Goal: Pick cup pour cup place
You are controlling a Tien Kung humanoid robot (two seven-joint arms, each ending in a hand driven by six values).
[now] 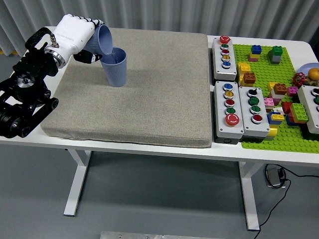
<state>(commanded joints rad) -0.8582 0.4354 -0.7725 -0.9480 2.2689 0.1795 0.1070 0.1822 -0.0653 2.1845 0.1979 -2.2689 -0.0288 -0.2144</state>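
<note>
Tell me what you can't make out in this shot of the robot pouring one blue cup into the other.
- Head view: whatever is in the tilted blue ribbed cup; only part of its inside shows.
- Head view: whether the standing blue ribbed cup holds anything; the tilted cup's rim overlaps it.
- Head view: the left hand's fingers are mostly behind the cup.
- Head view: the plate at far right, cut by the edge.

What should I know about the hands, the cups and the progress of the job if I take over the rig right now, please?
Left robot hand: shut on the tilted cup, held on its side with its mouth over the standing cup.
Right robot hand: not in view.
Standing cup: upright on the grey mat, far left part.
Done: cup picked up and tipped into the pouring pose.
Left: finish the pour, bring the cup upright and place it on the mat. Whether anything flows cannot be seen.
</note>
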